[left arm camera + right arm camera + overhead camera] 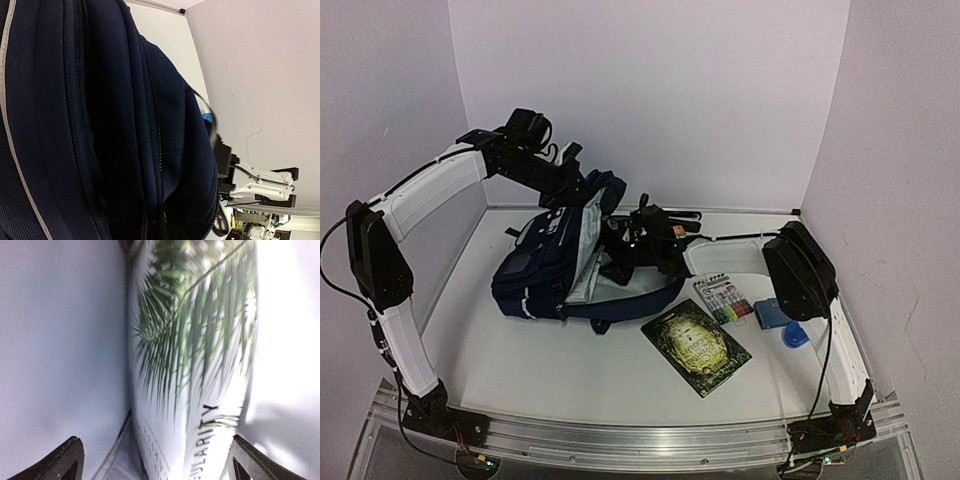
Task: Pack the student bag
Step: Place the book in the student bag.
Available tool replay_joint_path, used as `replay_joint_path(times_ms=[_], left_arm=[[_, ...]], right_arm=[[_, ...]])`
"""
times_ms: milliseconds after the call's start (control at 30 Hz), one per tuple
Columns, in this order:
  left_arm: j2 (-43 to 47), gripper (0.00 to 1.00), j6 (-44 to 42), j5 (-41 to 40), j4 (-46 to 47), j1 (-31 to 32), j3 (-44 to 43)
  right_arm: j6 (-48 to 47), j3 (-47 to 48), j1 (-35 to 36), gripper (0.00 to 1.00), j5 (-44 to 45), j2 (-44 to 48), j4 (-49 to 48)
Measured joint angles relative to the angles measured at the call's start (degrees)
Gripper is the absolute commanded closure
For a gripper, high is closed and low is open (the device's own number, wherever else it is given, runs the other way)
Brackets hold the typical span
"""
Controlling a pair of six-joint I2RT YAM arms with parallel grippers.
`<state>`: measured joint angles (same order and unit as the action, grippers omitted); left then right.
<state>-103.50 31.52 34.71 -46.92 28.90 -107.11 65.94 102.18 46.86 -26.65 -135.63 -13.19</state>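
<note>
Toward the surface's rear-left corner, your student bag (545,275) stands open, left fingers (582,188) clenched on its top edge. Your right fingers (70,460) are released beside a palm-leaf book (190,365) inside it. Left to pack from the front middle toward the right: green book (697,347), marker pack (725,298), blue pouch (772,314).

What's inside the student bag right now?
A white book with a palm-leaf cover sits in the student bag's open, pale-lined compartment, just ahead of the right gripper's open fingers. Anything deeper, and the other pockets, is hidden by navy fabric.
</note>
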Motion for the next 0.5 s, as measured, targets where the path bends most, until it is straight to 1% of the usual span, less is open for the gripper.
replay_joint_path(times_ms=[133,233,300,433,500], left_arm=[[0.1,1.0,-0.1,-0.3,0.0,-0.2,0.0],[0.1,1.0,-0.2,-0.3,0.0,-0.2,0.0],[0.1,1.0,-0.2,-0.2,0.0,-0.2,0.0],[0.1,1.0,-0.2,-0.2,-0.1,-0.3,0.0],[0.1,1.0,-0.2,-0.2,-0.1,-0.3,0.0]], right_arm=[[0.0,-1.4,-0.2,0.3,0.1,2.2,0.4],[0.0,-1.6,-0.2,0.39,0.0,2.5,0.5],[-0.2,-1.3,-0.2,0.43,-0.2,2.2,1.0],[-0.2,3.6,-0.2,0.43,-0.2,-1.7,0.9],[-0.5,5.4,-0.1,0.46,-0.1,-3.9,0.4]])
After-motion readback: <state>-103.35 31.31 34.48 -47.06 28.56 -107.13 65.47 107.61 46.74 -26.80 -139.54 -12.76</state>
